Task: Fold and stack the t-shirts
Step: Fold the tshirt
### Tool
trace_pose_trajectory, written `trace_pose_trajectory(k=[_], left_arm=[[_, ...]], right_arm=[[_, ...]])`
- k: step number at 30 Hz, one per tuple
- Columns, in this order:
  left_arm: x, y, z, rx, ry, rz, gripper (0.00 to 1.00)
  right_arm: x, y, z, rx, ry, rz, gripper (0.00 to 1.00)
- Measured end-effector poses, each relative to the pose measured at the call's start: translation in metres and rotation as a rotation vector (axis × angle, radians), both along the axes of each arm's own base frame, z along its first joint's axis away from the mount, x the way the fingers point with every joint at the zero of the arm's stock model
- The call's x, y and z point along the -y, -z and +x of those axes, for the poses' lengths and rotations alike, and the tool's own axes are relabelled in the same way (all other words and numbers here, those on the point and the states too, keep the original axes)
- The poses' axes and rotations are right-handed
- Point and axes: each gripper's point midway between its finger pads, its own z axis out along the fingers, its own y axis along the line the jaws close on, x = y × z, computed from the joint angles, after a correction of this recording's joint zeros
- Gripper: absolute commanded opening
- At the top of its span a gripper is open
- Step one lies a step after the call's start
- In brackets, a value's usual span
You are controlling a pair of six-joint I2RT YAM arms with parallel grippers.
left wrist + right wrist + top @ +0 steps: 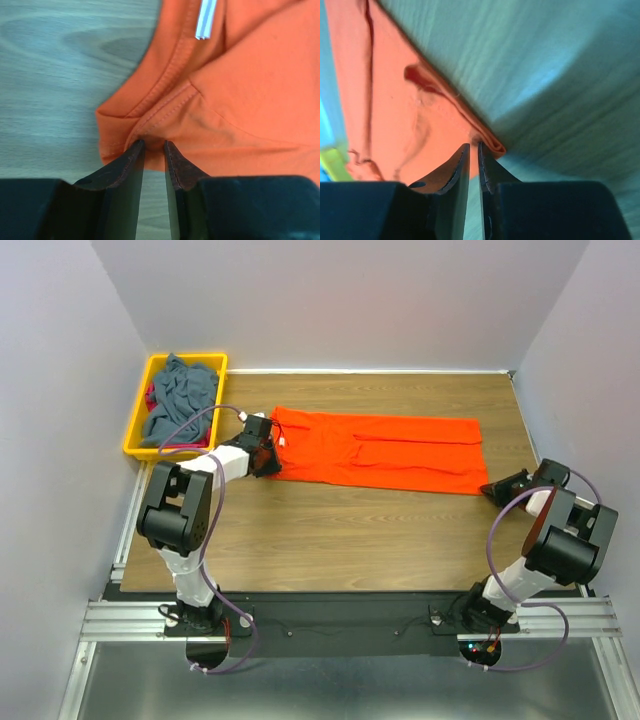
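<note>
Top external: grey-blue t-shirt (180,400) in the yellow bin (135,437), orange t-shirt (380,452) lying long across the surface (330,530). Narrow left claw (154,144) part open at its neck end, narrow right claw (473,146) pinching its bottom corner.

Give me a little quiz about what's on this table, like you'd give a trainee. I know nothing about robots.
1. True or false: the bright orange cloth t-shirt lies inside the yellow plastic bin.
2. What mostly fills that bin? A) crumpled slate grey-blue cloth shirt B) white towels C) nothing
3. Fill in: the left claw meets the orange t-shirt at its ___ end, the right claw at a hem corner.
Key: 1 false, it lies on the wooden table; 2 A; 3 collar.
</note>
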Motion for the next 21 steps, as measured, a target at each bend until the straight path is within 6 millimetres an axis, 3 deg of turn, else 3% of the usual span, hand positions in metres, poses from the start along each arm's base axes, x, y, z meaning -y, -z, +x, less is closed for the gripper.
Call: trace_pose_trajectory(k=[4, 12, 16, 19, 21], left_arm=[[-0.015, 0.001, 0.005, -0.002, -0.067, -0.022, 0.33], [-0.020, 0.001, 0.006, 0.004, -0.100, -0.034, 0.36], [-0.022, -0.001, 0.006, 0.008, -0.102, -0.028, 0.49], [-0.028, -0.003, 0.005, 0.008, -0.107, -0.013, 0.70], [-0.032, -0.006, 0.003, 0.007, -0.108, 0.004, 0.77]], right_arm=[[0.007, 0.002, -0.004, 0.012, 0.051, 0.048, 0.18], [0.008, 0.000, -0.005, 0.021, 0.062, 0.050, 0.18], [0.010, -0.010, -0.006, 0.032, 0.059, 0.018, 0.18], [0.005, -0.028, -0.002, 0.070, 0.033, -0.032, 0.20], [-0.006, -0.038, 0.004, 0.085, -0.011, -0.063, 0.22]])
